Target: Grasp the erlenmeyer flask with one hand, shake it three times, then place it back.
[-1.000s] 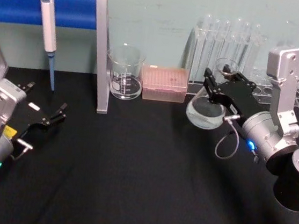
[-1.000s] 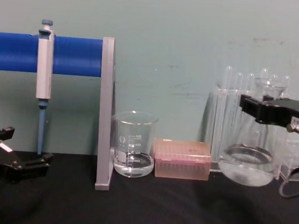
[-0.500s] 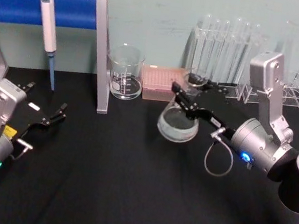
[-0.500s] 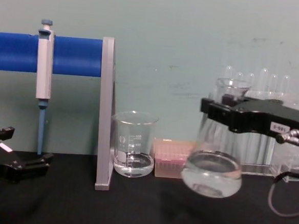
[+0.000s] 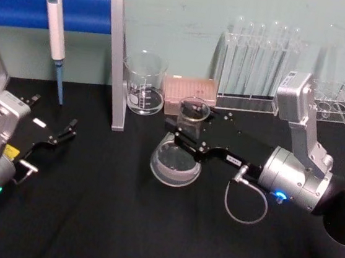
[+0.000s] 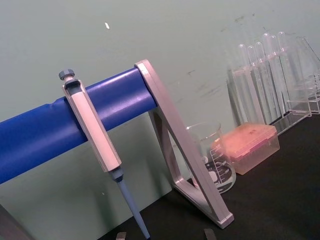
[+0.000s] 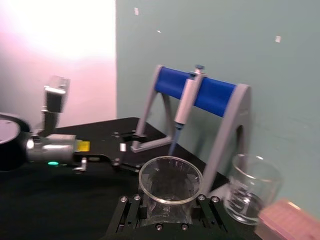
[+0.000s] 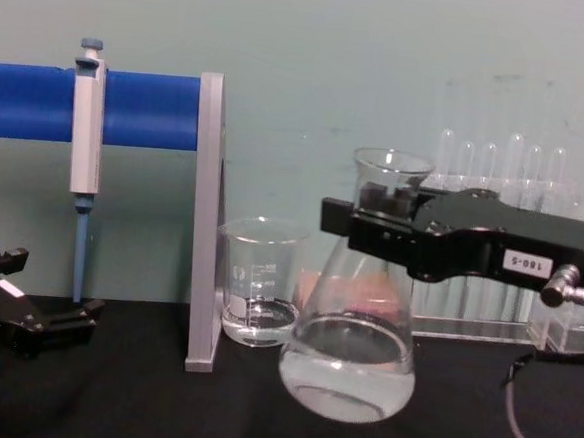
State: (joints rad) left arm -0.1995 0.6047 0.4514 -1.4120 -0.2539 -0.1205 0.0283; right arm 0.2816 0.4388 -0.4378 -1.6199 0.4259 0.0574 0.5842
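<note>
My right gripper [image 5: 182, 140] pinches the flask [image 5: 173, 164] by its neck, out at mid-table.

My jaws are clamped one on each side of the narrow neck just under the flared rim, and the arm reaches in from my right across the black table [image 5: 118, 222]. The flask sits in front of the pink tip box [image 5: 190, 91] and nearer to me than the beaker [image 5: 143, 92]. In the chest view it tilts a little, neck leaning to my right, with clear liquid pooled in the wide base [image 8: 350, 368]; I cannot tell whether the base touches the cloth. My left gripper [image 5: 54, 120] rests low at the table's left edge below the pipette [image 5: 56, 26], with its jaws spread and nothing between them.
</note>
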